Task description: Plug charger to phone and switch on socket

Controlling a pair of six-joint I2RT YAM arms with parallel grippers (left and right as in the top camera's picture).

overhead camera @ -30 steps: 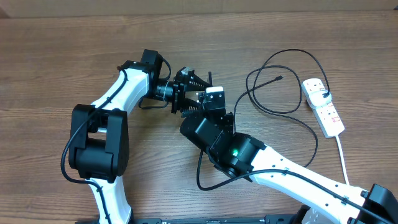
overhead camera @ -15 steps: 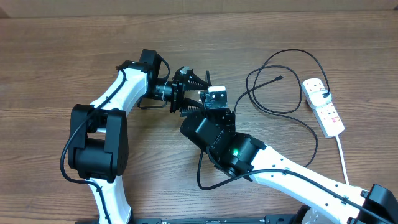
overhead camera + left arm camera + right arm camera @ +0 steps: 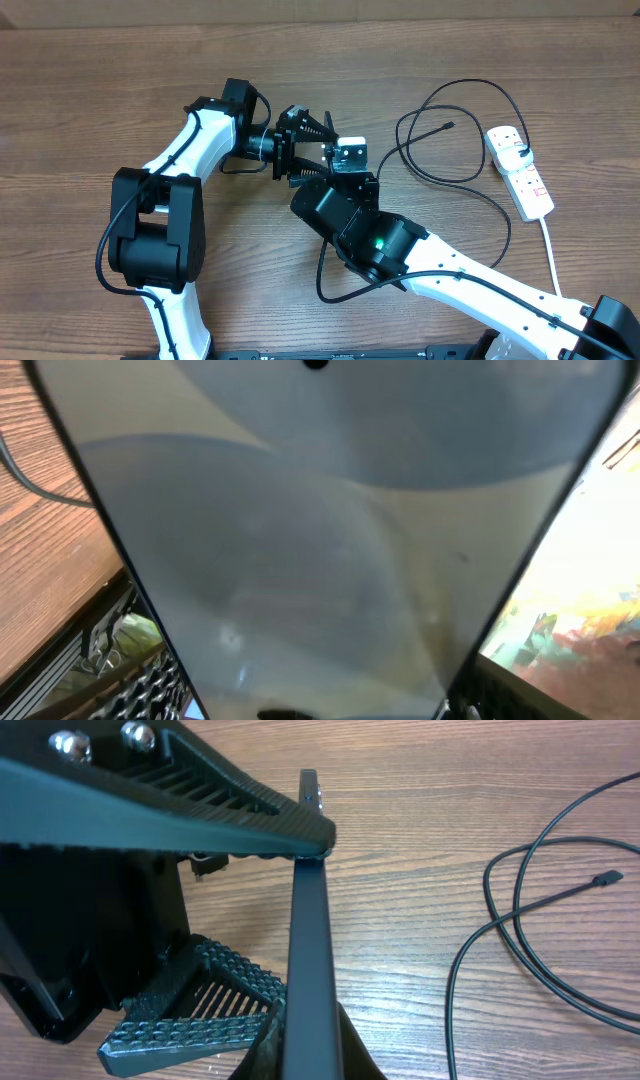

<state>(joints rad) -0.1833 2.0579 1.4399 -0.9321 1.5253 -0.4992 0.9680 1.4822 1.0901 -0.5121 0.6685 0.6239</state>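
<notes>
Standing on edge between my 2 claws, the phone (image 3: 309, 940) showed only its thin dark side in the right wrist view, while its pale screen filled the left wrist view. My right claw (image 3: 310, 1058) was pinched narrow on that slim body at its near end. My left claw (image 3: 322, 146) stood wide with the phone across its span, 1 ribbed finger (image 3: 230, 815) touching the top edge; whether it was pressing I could not tell. If it was not, I judged the phone could pivot in my thin right pinch and slap onto the counter (image 3: 90, 70). The charger (image 3: 470, 175) lay looped well apart, near the socket (image 3: 522, 172), its connector tip (image 3: 606, 878) loose on the wood. Carrying the phone over there could snag a loop and flick that tip away.
</notes>
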